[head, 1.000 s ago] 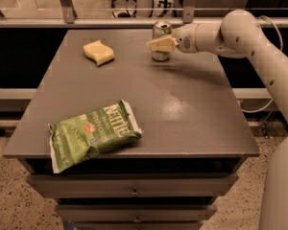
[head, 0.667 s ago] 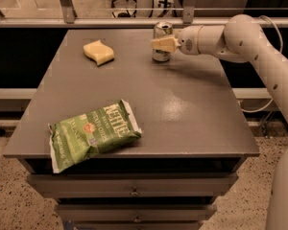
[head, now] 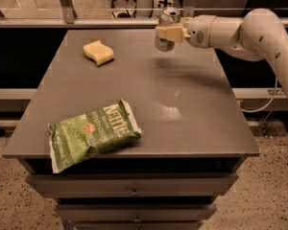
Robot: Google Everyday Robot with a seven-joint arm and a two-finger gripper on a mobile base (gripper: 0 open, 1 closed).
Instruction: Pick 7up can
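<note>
Camera view shows the end effector (head: 167, 32) at the far edge of the bench (head: 192, 123), reaching in from the right and pinched onto the 7up can (head: 162, 44). The can stands upright between the fingers, its shiny top above them and its lower body below. It seems to sit slightly above the bench surface, though the gap cannot be confirmed.

One pale finger (head: 172, 33) crosses the front of the can and covers its middle. The other finger is hidden behind it. The can's print is too dim to read. The white arm (head: 259, 28) is cut off at the right edge.

Counted: one can, one end effector, one green crisp bag (head: 93, 133) lying at the near left and slightly overhanging the front edge, and one yellow sponge (head: 99, 52) at the far left, well apart from the can.
</note>
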